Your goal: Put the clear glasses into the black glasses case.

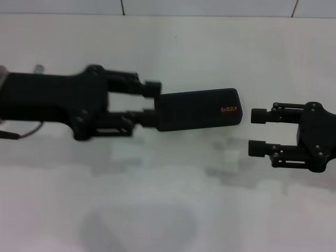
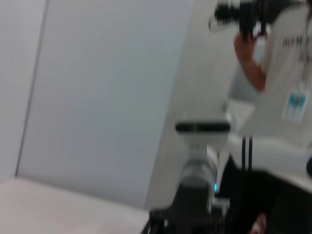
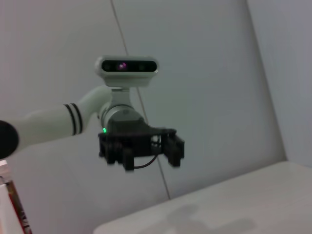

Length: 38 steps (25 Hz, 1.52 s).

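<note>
The black glasses case (image 1: 199, 109) is closed, lying level with orange lettering near its right end. My left gripper (image 1: 152, 104) is part open and empty, above the case's left end, and the case lies on the white table (image 1: 168, 47). My right gripper (image 1: 258, 132) is open just to the right of the case's right end, apart from it, with its fingers pointing at it. The clear glasses do not show in any view. In the right wrist view the left arm's gripper (image 3: 141, 146) appears farther off, under its wrist camera.
Soft shadows of the arms and case fall on the table surface in front of them. A tiled wall edge runs along the table's far side. A person (image 2: 273, 53) stands in the background of the left wrist view, behind the right arm's wrist camera (image 2: 202, 127).
</note>
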Each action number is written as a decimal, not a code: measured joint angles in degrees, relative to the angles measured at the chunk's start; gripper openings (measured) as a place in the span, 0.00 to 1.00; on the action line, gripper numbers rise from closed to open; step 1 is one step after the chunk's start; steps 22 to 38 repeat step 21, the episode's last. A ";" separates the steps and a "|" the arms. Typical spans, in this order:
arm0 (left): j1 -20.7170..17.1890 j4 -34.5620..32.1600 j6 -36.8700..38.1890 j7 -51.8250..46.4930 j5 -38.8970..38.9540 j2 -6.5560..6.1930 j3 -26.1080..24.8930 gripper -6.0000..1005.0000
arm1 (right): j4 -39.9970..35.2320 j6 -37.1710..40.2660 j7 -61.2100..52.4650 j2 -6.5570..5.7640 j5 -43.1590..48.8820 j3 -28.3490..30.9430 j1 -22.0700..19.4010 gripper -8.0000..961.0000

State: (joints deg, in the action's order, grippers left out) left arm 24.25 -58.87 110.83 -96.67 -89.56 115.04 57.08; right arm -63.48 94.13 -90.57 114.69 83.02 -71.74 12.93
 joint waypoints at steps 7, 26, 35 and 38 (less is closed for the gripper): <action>0.06 4.88 3.53 2.11 4.92 -2.36 -3.53 0.56 | -0.14 1.31 0.20 0.01 -1.90 -1.18 0.47 0.69; 3.05 19.46 3.65 8.52 -1.42 -4.63 -3.88 0.57 | 0.03 -0.44 1.93 0.31 -6.65 -7.16 1.91 0.72; 3.05 19.46 3.65 8.52 -1.42 -4.63 -3.88 0.57 | 0.03 -0.44 1.93 0.31 -6.65 -7.16 1.91 0.72; 3.05 19.46 3.65 8.52 -1.42 -4.63 -3.88 0.57 | 0.03 -0.44 1.93 0.31 -6.65 -7.16 1.91 0.72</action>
